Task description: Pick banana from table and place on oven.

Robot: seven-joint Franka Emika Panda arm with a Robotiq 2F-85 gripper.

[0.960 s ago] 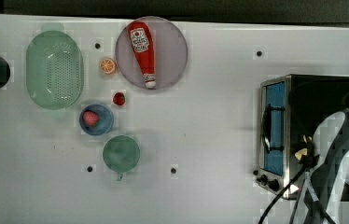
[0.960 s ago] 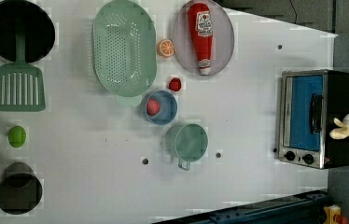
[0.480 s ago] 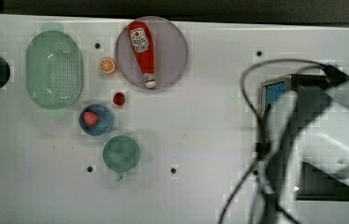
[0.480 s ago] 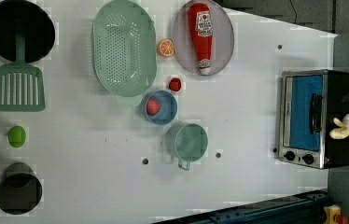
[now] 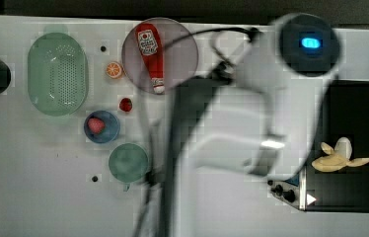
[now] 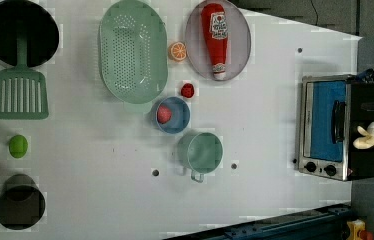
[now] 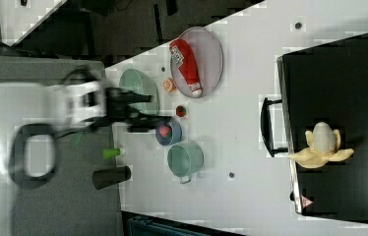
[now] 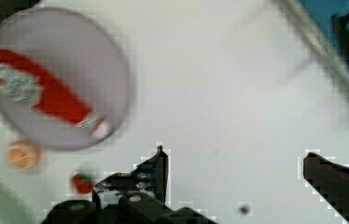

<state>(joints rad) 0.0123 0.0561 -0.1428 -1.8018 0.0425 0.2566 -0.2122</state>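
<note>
1. Banana [image 5: 339, 158] lies on the black top of the oven [image 5: 355, 123] at the right edge of the top view, nothing touching it; its peel flaps are splayed and its whitish tip points to the upper part of the frame.
2. At the far left of the left view sit a black bowl [image 6: 21, 32], a green spatula [image 6: 20, 90], a small green ball [image 6: 18, 146] and a dark cup [image 6: 19, 207].
3. Left of centre in the left view, a green colander [image 6: 133, 52] lies beside an orange slice [image 6: 177, 51]; a ketchup bottle [image 6: 215, 37] rests on a grey plate [image 6: 240, 45].
4. Below them in the left view stand a blue bowl [image 6: 180, 117] holding a red piece and a green mug [image 6: 202, 152], near each other on the table [image 6: 100, 175].
5. At the right of the left view, the oven's blue glass door, handle and knobs face the camera, which the top view hardly shows.
6. The right view, in its right half, gives the closest look at the banana [image 7: 322, 145] on the oven, well apart from the gripper [image 7: 145, 117] at centre left.
7. In the wrist view the gripper [image 8: 235, 163] is spread wide with nothing between its fingers [image 8: 161, 161], hanging above bare table.
</note>
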